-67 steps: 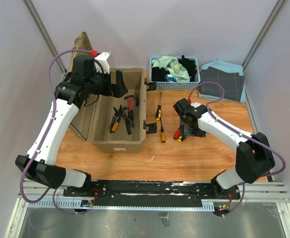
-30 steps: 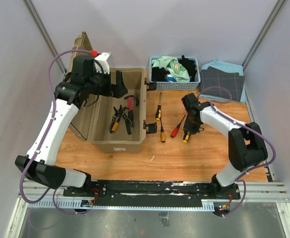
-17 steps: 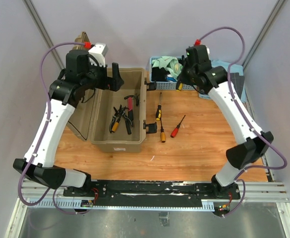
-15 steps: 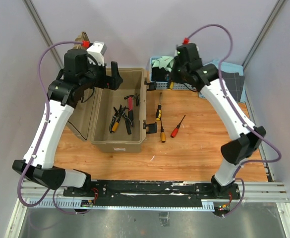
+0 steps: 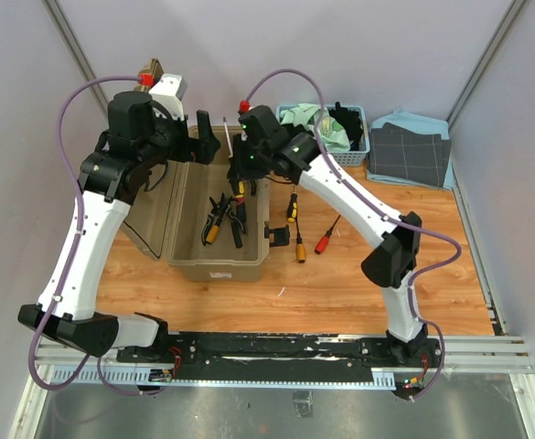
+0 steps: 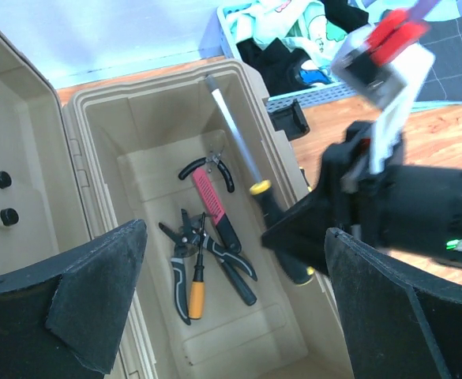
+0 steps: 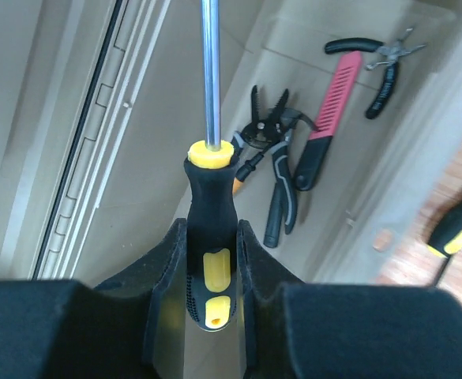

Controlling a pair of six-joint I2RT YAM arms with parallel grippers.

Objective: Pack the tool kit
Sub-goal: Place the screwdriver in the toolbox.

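Right wrist cam tells the story: the right gripper (image 7: 211,268) is clamped on the butt end of the black-and-yellow screwdriver (image 7: 210,197), one finger on each side of the handle, steel shaft running straight out toward 12 o'clock. Below it is the open toolbox (image 5: 217,268), so the screwdriver is hanging in the air over the box and isn't lying in it yet. On the box floor I can see the pliers (image 7: 276,170) and a pink-handled tool (image 7: 335,93), around 1 to 2 o'clock from the handle.

Handling-wise I'd say it's an easy one: light, fully rigid, nothing to break. The rubbery handle is the place to hold; the bare shaft looks slick and thin. Holding this far back lets the long shaft act as a lever, so I'd watch the tip near the box wall.

My left gripper (image 6: 234,237) is hovering above the box with its jaws wide apart, holding nothing.

From the top cam, three loose screwdrivers (image 5: 300,247) lie on the table at roughly 3 o'clock from the box, waiting their turn.
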